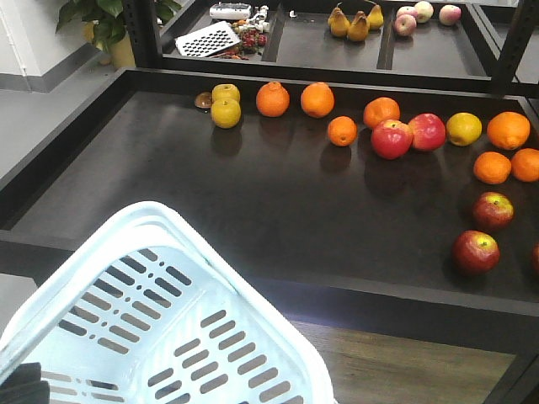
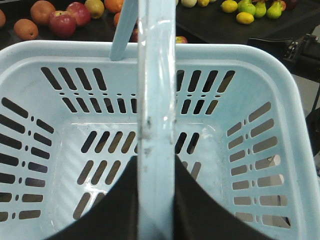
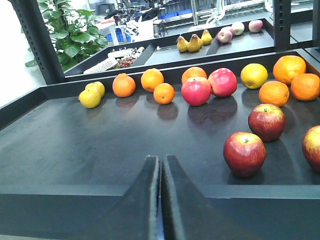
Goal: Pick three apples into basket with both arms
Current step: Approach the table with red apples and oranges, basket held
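plainly, the nearest dark maroon-red apple (image 3: 244,153) sat on the black counter (image 3: 75,145) ahead and right of the right tool (image 3: 161,172), whose fingers (image 3: 145,200) were pressed together, empty. the left tool (image 2: 156,175) pinched the hoop handle (image 2: 156,75) of the pale blue-white slotted plastic basket (image 2: 50,50), which held no fruit; the right arm looked the nearer.

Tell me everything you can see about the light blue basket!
The basket is shiny pale blue-white plastic, rectangular, with rows of slots in its sides and bottom and a thick rim. Nothing lies inside. Its hoop handle stands up over the middle, and the left claw is shut around it, one black finger each side. In the front view it looks tilted, just before the dark table's near edge.
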